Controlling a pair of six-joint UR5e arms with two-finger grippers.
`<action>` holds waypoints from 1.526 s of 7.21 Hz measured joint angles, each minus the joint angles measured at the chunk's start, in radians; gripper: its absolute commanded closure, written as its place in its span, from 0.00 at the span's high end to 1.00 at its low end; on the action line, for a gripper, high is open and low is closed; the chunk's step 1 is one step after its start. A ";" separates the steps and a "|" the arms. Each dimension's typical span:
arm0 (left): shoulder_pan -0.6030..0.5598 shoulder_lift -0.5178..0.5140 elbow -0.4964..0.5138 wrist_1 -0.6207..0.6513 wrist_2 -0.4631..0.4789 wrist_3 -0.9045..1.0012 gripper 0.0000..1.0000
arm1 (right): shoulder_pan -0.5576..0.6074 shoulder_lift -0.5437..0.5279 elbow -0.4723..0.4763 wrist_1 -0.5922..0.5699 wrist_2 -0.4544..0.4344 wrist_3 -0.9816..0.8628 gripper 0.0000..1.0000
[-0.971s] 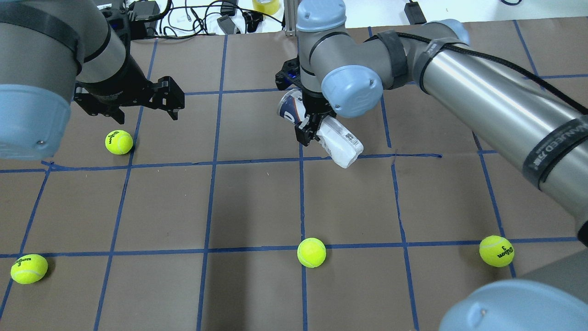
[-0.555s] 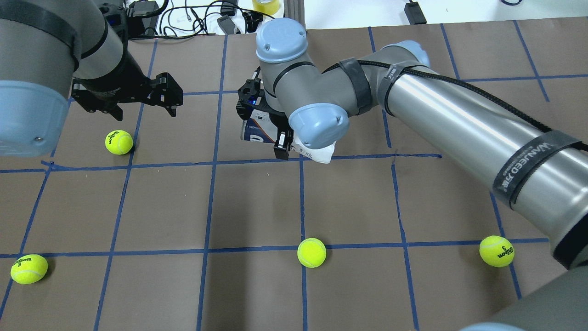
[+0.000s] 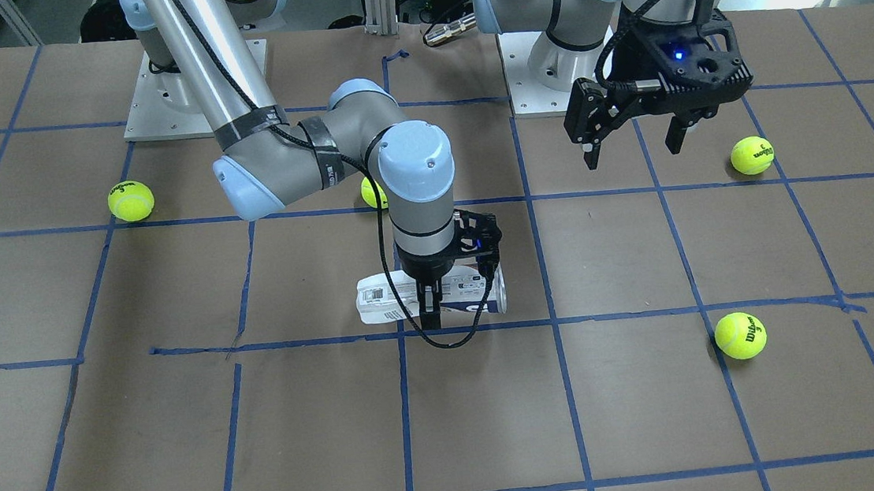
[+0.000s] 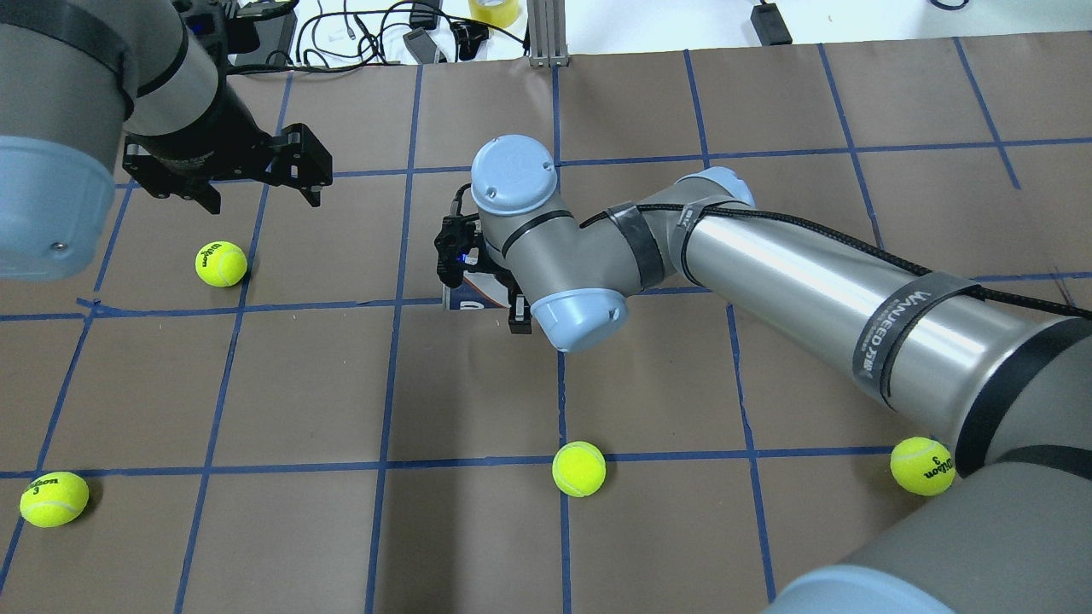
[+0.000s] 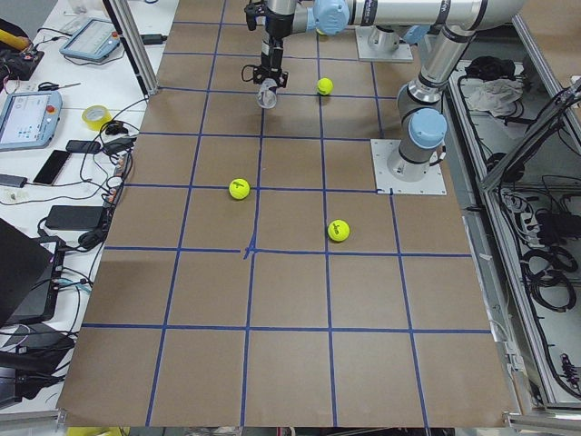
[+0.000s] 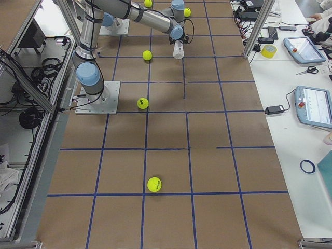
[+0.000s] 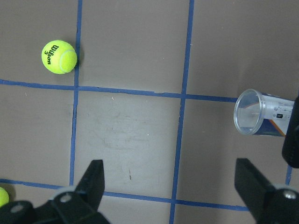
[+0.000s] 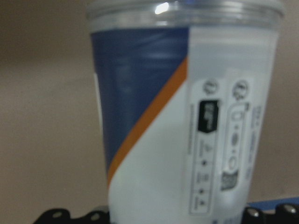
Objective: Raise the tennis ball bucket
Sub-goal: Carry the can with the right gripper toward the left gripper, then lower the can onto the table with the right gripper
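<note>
The tennis ball bucket is a clear tube with a white and navy label. It lies level in my right gripper, which is shut on its middle, low over the table. In the overhead view only its navy end shows under the right wrist, beside the right gripper. The right wrist view is filled by the tube. My left gripper is open and empty, well to the tube's left. The left wrist view shows the tube's open mouth at the right edge.
Several yellow-green tennis balls lie on the brown gridded table: one below the left gripper, one at the near left, one near the middle, one at the near right. Cables and devices lie past the far edge.
My right arm has swung left and nearer to the robot with the tube in its grip, and the tube has turned. The left gripper has drifted slightly farther away and stays open.
</note>
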 measured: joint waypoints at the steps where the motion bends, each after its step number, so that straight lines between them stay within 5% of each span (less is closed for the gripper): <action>1: 0.000 -0.003 0.003 0.000 0.000 0.001 1.00 | 0.018 0.025 -0.027 -0.011 0.000 0.039 0.29; 7: 0.001 -0.007 0.006 0.000 0.000 0.003 1.00 | 0.037 0.079 -0.123 0.012 -0.046 0.057 0.33; 10: 0.001 -0.007 0.005 0.000 0.000 0.002 1.00 | 0.020 0.088 -0.124 0.001 -0.044 0.052 0.89; 11: 0.000 -0.007 0.004 0.000 0.000 0.002 1.00 | 0.019 0.093 -0.124 -0.003 -0.038 0.053 1.00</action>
